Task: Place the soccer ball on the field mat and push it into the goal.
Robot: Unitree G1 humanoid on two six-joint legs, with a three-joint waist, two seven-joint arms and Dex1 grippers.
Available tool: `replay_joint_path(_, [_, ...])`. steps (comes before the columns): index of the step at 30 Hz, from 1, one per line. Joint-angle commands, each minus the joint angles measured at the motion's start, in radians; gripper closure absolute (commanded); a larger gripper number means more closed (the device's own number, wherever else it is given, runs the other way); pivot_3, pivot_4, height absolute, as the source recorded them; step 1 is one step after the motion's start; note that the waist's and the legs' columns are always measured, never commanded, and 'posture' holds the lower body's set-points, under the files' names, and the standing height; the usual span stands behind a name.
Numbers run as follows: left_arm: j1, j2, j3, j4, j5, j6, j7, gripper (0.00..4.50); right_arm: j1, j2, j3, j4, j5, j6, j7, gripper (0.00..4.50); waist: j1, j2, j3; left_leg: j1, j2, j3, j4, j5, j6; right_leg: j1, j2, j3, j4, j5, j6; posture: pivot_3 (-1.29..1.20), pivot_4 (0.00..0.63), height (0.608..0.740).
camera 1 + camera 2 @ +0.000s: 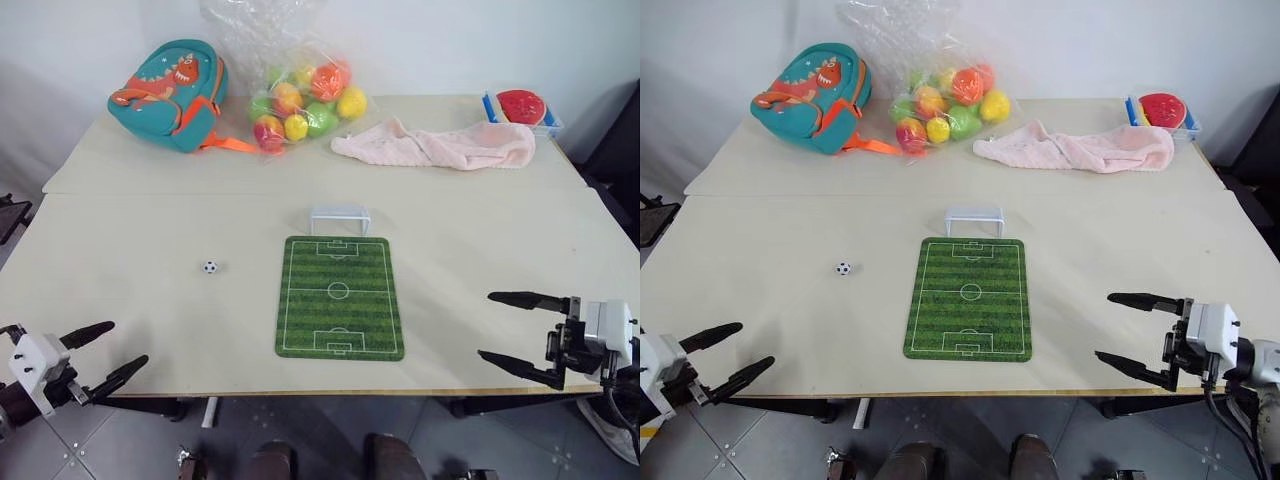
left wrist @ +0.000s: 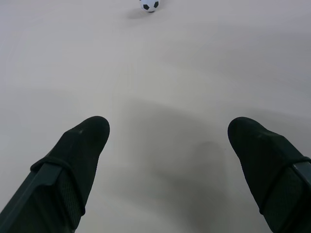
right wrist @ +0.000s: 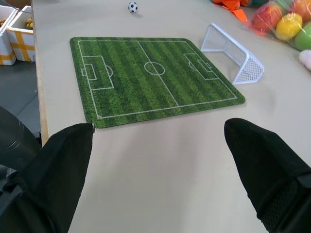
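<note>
The left gripper [image 1: 108, 358] and right gripper [image 1: 512, 327] hover at the near edge of the tabletop [image 1: 150, 225], each with its fingers spread wide and nothing between them, apparently waiting to begin. The field mat [image 1: 339, 296] lies flat in the middle, its long side running near to far. The goal [image 1: 339, 218] stands just past the mat's far end with its mouth toward the pitch, probably so a ball rolled up the mat can run in. The soccer ball [image 1: 210, 267] sits on the bare tabletop left of the mat, well apart from it and nearer the left gripper, which looks the natural one to fetch it. Nothing has been placed yet.
</note>
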Motion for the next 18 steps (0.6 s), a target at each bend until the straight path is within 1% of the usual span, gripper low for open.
replay_joint_path(1, [0.038, 0.003, 0.016, -0.048, 0.016, -0.005, 0.021, 0.02, 0.001, 0.003, -0.001, 0.017, 0.017, -0.004, 0.027, 0.00, 0.000, 0.000, 0.000, 0.000, 0.000, 0.000, 0.000, 0.000, 0.000, 0.000, 0.000, 0.000, 0.000, 0.000, 0.000, 0.00, 0.150, 0.740])
replay_joint_path(3, [0.032, -0.003, 0.029, -0.047, -0.003, 0.004, 0.032, 0.02, 0.005, 0.007, 0.000, 0.021, 0.030, 0.003, 0.041, 0.00, 0.000, 0.000, 0.000, 0.000, 0.000, 0.000, 0.000, 0.000, 0.000, 0.000, 0.000, 0.000, 0.000, 0.000, 0.000, 0.00, 0.150, 0.740])
replay_joint_path(5, [0.034, -0.010, 0.046, -0.064, -0.060, 0.046, 0.018, 0.02, 0.003, 0.025, -0.009, 0.009, 0.060, 0.035, 0.020, 0.00, 0.000, 0.000, 0.000, 0.000, 0.000, 0.000, 0.000, 0.000, 0.000, 0.000, 0.000, 0.000, 0.000, 0.000, 0.000, 0.00, 0.150, 0.740])
replay_joint_path(7, [0.035, -0.016, 0.057, -0.084, -0.096, 0.085, 0.017, 0.02, 0.000, 0.065, -0.025, -0.046, 0.124, 0.086, -0.036, 0.00, 0.000, 0.000, 0.000, 0.000, 0.000, 0.000, 0.000, 0.000, 0.000, 0.000, 0.000, 0.000, 0.000, 0.000, 0.000, 0.00, 0.150, 0.740])
replay_joint_path(11, [-0.003, -0.035, 0.087, -0.116, -0.196, 0.212, 0.046, 0.02, -0.002, 0.154, -0.043, -0.183, 0.182, 0.053, -0.085, 0.00, 0.001, 0.001, 0.000, 0.000, 0.004, -0.001, 0.000, 0.000, 0.000, 0.000, 0.000, 0.000, 0.001, 0.000, 0.000, 0.00, 0.150, 0.740])
replay_joint_path(13, [-0.056, -0.061, 0.089, -0.095, -0.210, 0.250, 0.101, 0.02, 0.003, 0.189, -0.054, -0.240, 0.222, 0.100, -0.169, 0.00, 0.001, 0.001, 0.000, 0.000, 0.004, -0.002, 0.000, 0.000, 0.000, 0.000, 0.000, 0.000, 0.003, 0.000, 0.000, 0.00, 0.150, 0.740])
replay_joint_path(14, [-0.100, -0.086, 0.080, -0.068, -0.197, 0.241, 0.141, 0.02, 0.019, 0.207, -0.051, -0.265, 0.226, 0.101, -0.184, 0.00, 0.002, 0.001, 0.000, 0.000, 0.004, -0.002, 0.001, 0.000, 0.000, 0.000, 0.000, 0.001, 0.004, 0.000, 0.000, 0.00, 0.150, 0.740])
replay_joint_path(18, [-0.217, -0.149, -0.002, -0.038, -0.134, 0.222, 0.197, 0.02, 0.091, 0.255, -0.038, -0.309, 0.214, 0.069, -0.177, 0.00, 0.019, 0.000, 0.000, 0.000, -0.001, -0.002, 0.001, 0.000, 0.000, 0.000, 0.000, 0.000, 0.005, 0.000, 0.000, 0.00, 0.150, 0.740])
